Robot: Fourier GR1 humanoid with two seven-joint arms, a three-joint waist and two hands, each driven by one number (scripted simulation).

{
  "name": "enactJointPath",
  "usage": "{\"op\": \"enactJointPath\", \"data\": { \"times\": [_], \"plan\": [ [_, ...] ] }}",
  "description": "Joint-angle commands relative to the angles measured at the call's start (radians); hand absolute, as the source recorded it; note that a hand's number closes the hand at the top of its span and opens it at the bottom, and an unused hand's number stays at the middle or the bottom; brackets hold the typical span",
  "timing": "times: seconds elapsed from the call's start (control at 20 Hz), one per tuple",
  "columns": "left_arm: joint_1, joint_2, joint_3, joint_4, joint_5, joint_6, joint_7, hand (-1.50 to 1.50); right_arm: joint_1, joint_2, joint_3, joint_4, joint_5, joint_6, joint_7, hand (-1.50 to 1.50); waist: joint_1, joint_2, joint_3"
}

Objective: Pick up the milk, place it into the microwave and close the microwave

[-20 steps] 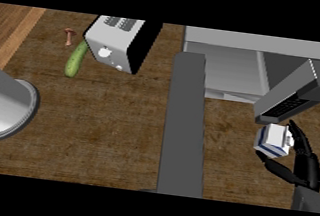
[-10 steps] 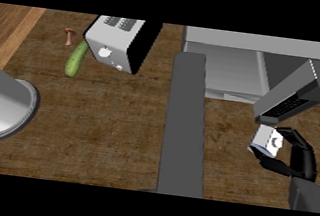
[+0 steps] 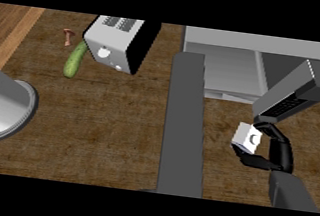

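There is one milk carton at the near right, one black hand, one microwave at the far right, one toaster left of it, and one green cucumber and one small brown thing at the far left of one counter.

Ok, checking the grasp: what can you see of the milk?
The milk is a small white carton, boxy, with a dark mark on its upper face and a bluish lower edge. It sits slightly tilted in the right hand, whose black fingers curl round it from below and the right. It is outside the microwave, near its front.
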Motion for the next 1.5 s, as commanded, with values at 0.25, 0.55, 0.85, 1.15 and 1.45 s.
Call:
{"op": "enactJointPath", "data": {
  "times": [0.25, 0.55, 0.85, 1.15, 1.45],
  "plan": [
    [0.048, -0.04, 0.02, 0.016, 0.003, -0.043, -0.029, -1.5, 0.031, 0.093, 0.083, -0.155, -0.012, 0.153, -0.013, 1.5, -0.01, -0.004, 0.004],
    [-0.016, 0.022, 0.063, 0.055, 0.02, -0.01, -0.002, -1.5, 0.137, 0.205, 0.216, -0.544, -0.002, 0.008, 0.255, 1.5, -0.027, -0.008, 0.002],
    [0.01, -0.006, 0.054, 0.016, 0.016, -0.017, 0.03, -1.5, 0.165, 0.164, 0.238, -0.811, -0.014, 0.006, 0.493, 1.5, -0.021, -0.005, 0.003],
    [-0.018, -0.006, 0.065, 0.075, -0.003, -0.05, -0.01, -1.5, -0.041, 0.208, 0.258, -0.645, 0.092, -0.216, 0.537, 1.5, -0.009, -0.001, 0.004],
    [-0.016, -0.016, 0.064, 0.103, -0.033, -0.092, -0.042, -1.5, -0.267, 0.136, 0.205, -0.318, 0.163, -0.278, 0.51, 1.5, 0.011, 0.007, 0.005]
  ]
}}
